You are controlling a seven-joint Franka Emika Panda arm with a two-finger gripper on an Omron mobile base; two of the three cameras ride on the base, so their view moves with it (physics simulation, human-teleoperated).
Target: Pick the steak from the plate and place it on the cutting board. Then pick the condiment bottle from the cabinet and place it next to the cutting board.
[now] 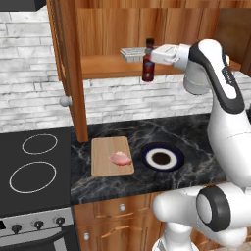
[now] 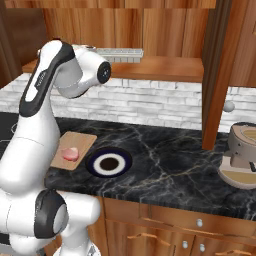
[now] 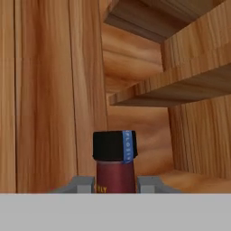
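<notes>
The steak lies on the light-wood cutting board. Right of the board, the navy-rimmed plate has nothing on it. Up at the cabinet, my gripper is shut on the condiment bottle, a dark red bottle with a black cap. The bottle is upright in the air just in front of the cabinet shelf. Both fingertips press its sides just under the cap.
The open cabinet door with its round knob juts out left of the bottle. A stove borders the dark marble counter on the left. A beige appliance stands at the counter's far right.
</notes>
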